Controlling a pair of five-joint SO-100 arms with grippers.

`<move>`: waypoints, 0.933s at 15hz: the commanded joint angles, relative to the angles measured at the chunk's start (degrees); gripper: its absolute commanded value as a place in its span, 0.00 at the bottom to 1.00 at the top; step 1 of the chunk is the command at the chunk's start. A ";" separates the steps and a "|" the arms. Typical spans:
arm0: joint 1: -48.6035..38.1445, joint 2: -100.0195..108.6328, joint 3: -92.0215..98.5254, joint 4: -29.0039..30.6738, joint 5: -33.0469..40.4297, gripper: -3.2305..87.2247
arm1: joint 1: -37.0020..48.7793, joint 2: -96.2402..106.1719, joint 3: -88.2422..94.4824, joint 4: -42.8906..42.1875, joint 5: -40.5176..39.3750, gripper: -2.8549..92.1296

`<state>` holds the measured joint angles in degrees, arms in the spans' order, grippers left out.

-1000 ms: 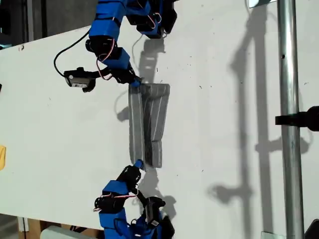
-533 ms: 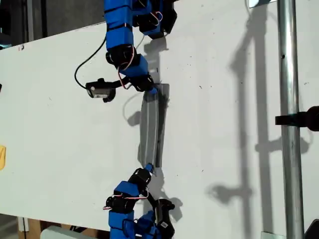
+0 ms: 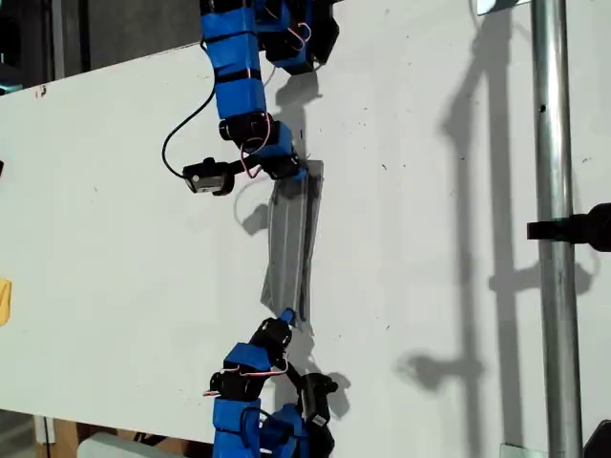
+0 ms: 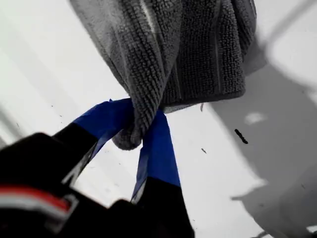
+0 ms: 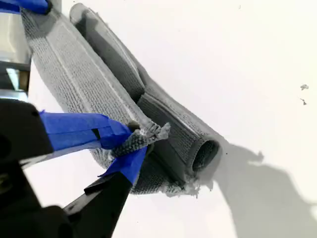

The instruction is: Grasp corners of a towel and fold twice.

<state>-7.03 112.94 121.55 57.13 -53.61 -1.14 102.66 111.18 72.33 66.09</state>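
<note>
The grey towel (image 3: 289, 243) with thin white stripes lies as a narrow folded strip on the white table (image 3: 115, 248), stretched between two blue arms. In the exterior view one arm's gripper (image 3: 296, 174) holds the strip's upper end and the other arm's gripper (image 3: 284, 316) holds its lower end. I cannot tell from the wrist views which arm is which. My first gripper (image 4: 141, 126) is shut on a bunched corner, with the towel (image 4: 193, 54) hanging beyond it. My second gripper (image 5: 136, 141) is shut on a frayed corner above the rolled folds of the towel (image 5: 94, 84).
A metal pole (image 3: 554, 191) runs top to bottom down the exterior view's right, with a black clamp (image 3: 578, 227) on it. A yellow object (image 3: 5, 301) sits at the exterior view's left edge. A black cable (image 3: 191, 119) loops beside the upper arm. Long shadows cross the table.
Both grippers have moved toward the exterior view's right with their towel corners. The raised layer has come over the rest, so the strip looks narrower.
</note>
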 commanded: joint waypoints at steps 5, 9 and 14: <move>-1.41 -8.35 -1.58 -5.36 -0.70 0.00 | 0.44 4.92 10.72 -10.20 2.29 0.03; -3.69 -9.67 -0.09 -5.98 0.00 0.00 | 1.32 4.66 16.00 -16.00 2.46 0.03; -4.92 -11.43 1.32 -6.42 -1.32 0.16 | 0.18 3.52 17.23 -17.58 4.22 0.06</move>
<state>-10.46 101.25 123.13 50.89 -54.23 -0.35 105.29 128.58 54.93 69.35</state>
